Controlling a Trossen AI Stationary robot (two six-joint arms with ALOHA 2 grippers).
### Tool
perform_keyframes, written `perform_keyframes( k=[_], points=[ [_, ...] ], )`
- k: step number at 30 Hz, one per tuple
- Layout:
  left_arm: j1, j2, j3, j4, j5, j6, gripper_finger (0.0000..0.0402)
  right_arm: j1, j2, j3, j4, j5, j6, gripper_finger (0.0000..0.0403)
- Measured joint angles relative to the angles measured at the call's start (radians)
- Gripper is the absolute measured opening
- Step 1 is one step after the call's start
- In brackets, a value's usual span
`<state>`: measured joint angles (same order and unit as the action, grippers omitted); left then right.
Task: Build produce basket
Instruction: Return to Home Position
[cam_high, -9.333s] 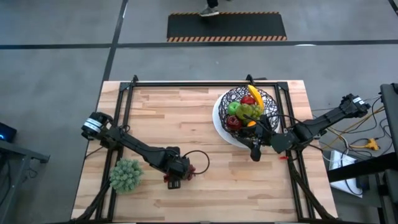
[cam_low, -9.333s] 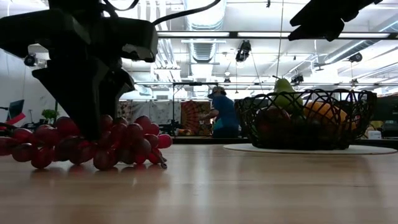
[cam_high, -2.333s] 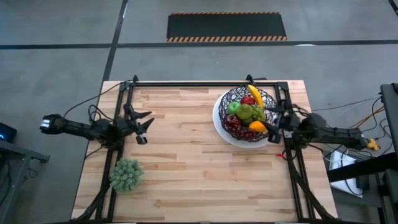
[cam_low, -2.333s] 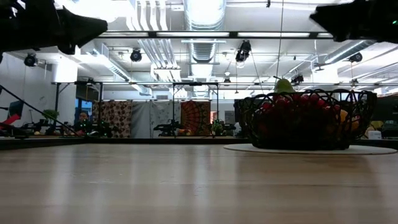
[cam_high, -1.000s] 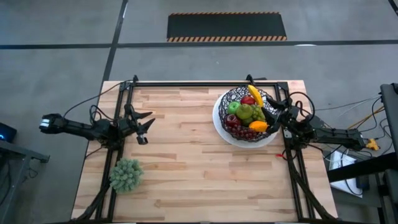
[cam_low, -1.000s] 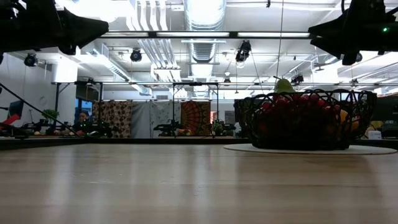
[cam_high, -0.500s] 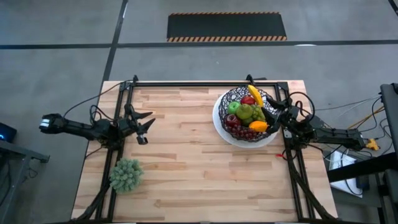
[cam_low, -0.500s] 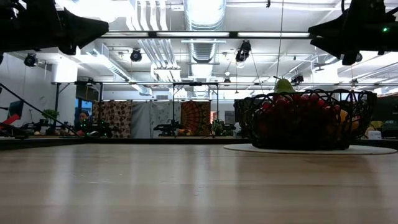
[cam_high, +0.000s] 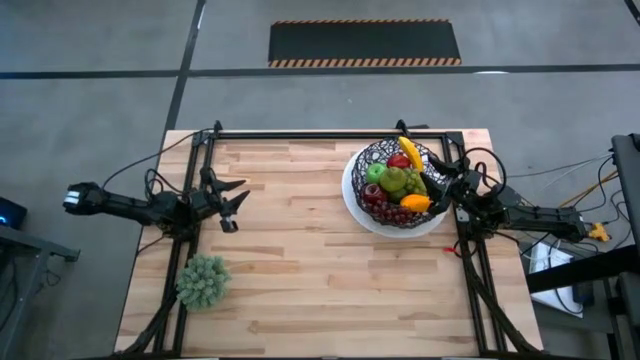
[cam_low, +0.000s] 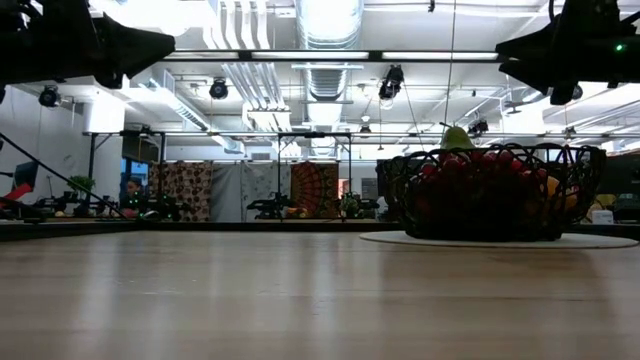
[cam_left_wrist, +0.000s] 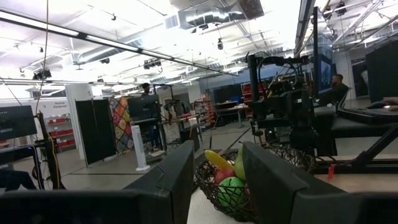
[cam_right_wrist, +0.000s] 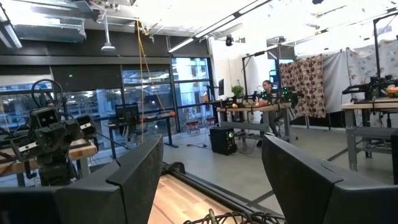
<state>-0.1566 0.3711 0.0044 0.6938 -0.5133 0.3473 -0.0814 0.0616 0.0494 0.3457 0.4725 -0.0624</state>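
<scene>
The basket (cam_high: 372, 153) stands at the far right of the table (cam_high: 300, 250), holding one banana (cam_high: 410, 153), two red apples (cam_high: 399, 161), one green apple (cam_high: 376, 173), one pear (cam_high: 394, 180), two grape bunches and one orange piece. No produce lies loose, so the filling looks done, with the arms already parked. One leafy bunch (cam_high: 203, 281) lies apart. The right gripper (cam_high: 443, 186), spread and empty, is beside the basket. The left gripper (cam_high: 236, 203), also spread and empty, is at the table's left edge.

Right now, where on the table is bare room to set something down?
Bare: the wide middle between the left tool and the basket, and the strip from the leafy bunch to the right edge. Crowded: around the basket, beside the right tool.
</scene>
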Motion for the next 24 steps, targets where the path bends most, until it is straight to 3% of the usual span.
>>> perform_keyframes(
  k=[24],
  points=[
    [0.000,0.001,0.000,0.001,0.000,0.000,0.0121,0.000,0.000,0.000,0.000,0.000,0.000,0.0260]
  ],
)
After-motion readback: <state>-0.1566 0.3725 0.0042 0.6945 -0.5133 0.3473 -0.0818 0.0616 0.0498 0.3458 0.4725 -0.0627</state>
